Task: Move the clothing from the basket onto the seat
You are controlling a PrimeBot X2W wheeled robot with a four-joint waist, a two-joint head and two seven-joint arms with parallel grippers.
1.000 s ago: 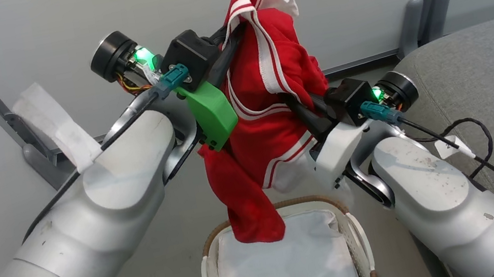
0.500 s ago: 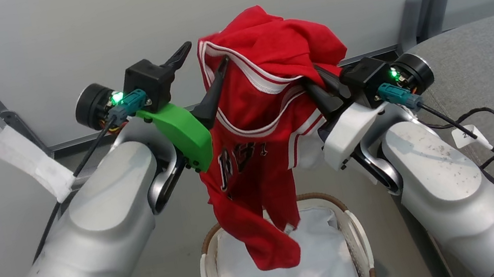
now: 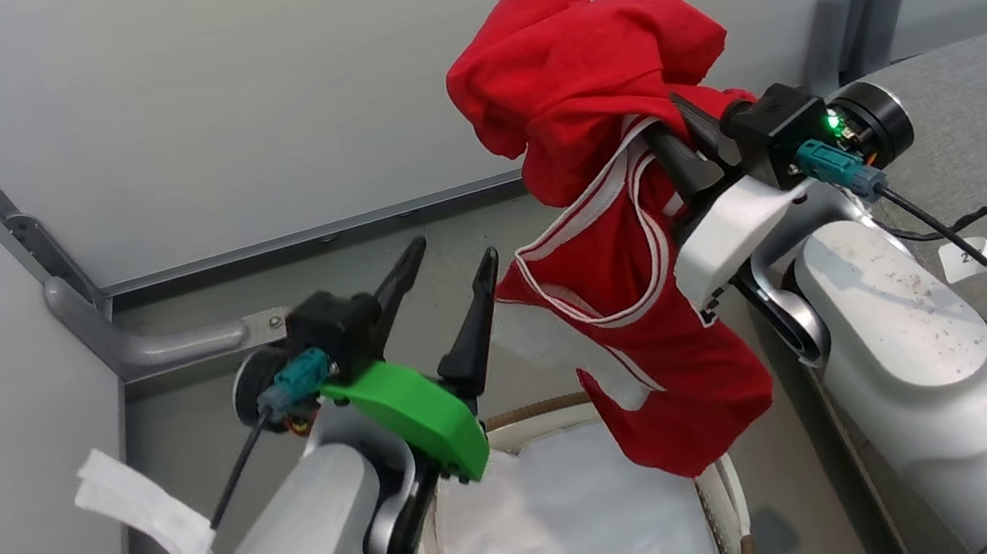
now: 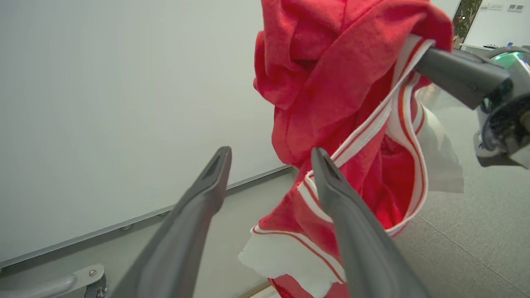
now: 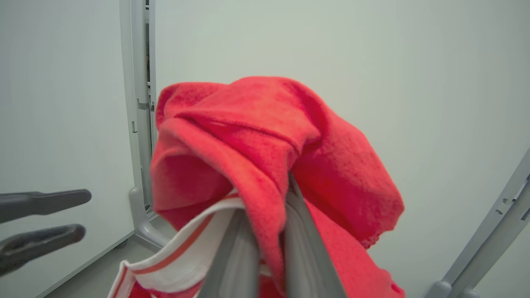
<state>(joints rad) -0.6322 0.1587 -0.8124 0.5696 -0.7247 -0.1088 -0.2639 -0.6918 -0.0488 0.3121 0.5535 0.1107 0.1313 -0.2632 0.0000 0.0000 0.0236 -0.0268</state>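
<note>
Left fingers (image 3: 473, 321) lower now, clothing (image 3: 590, 77) vertical.

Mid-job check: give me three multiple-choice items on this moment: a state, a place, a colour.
1. The left gripper is: A open, empty; B shut on cloth; C shut, empty.
2. The clothing hangs from: A the left gripper alone; B both grippers; C the right gripper alone.
3. The left wrist's cover is: A blue; B green; C yellow.
Answers: 1 A, its fingers stand apart with nothing between; 2 C, those shut fingers pinch the fabric; 3 B, bright green.
</note>
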